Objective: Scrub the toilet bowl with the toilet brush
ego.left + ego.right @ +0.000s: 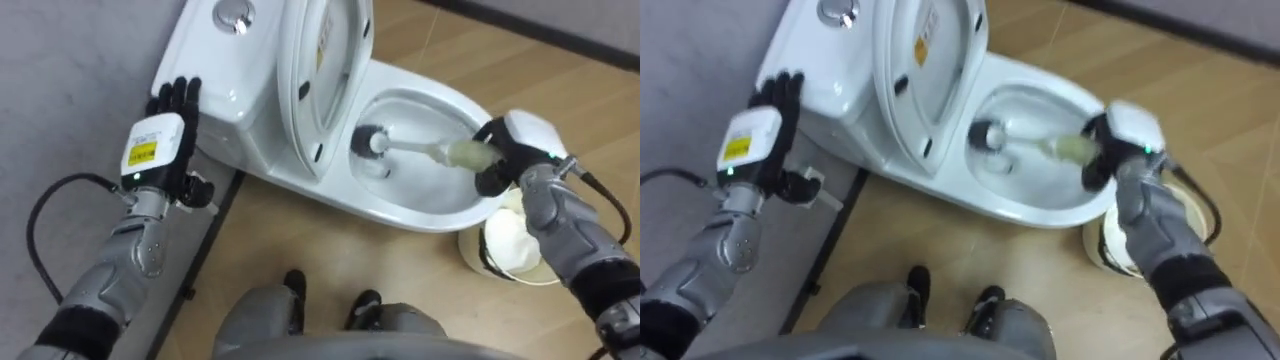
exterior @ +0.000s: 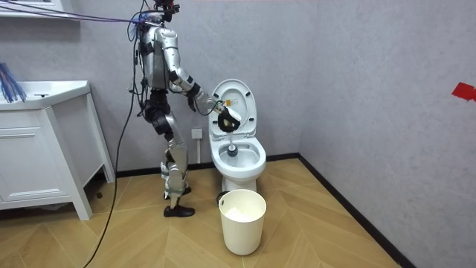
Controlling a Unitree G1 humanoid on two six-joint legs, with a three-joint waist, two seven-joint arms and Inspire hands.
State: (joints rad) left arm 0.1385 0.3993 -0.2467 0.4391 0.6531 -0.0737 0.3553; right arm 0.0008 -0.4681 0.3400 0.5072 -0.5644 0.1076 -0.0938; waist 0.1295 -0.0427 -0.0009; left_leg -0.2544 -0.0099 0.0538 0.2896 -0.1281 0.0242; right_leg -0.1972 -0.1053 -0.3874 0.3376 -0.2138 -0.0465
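Note:
The white toilet [image 1: 420, 205] stands with its lid and seat raised [image 1: 322, 70]. A toilet brush [image 1: 415, 148] with a pale handle reaches into the bowl, its dark head [image 1: 368, 140] near the bottom. My right hand [image 1: 505, 150] is curled round the handle's end over the bowl's right rim. My left hand [image 1: 170, 125] hovers with straight fingers beside the tank's left side [image 1: 205, 60], holding nothing. In the room view I stand at the toilet [image 2: 238, 156], right hand [image 2: 227, 117] over the bowl.
A white bin [image 1: 510, 245] sits on the wood floor just right of the bowl, under my right forearm; the same bin [image 2: 242, 219] stands in front of the toilet. A grey wall is behind the tank. A white vanity cabinet [image 2: 37, 149] is at the room view's left.

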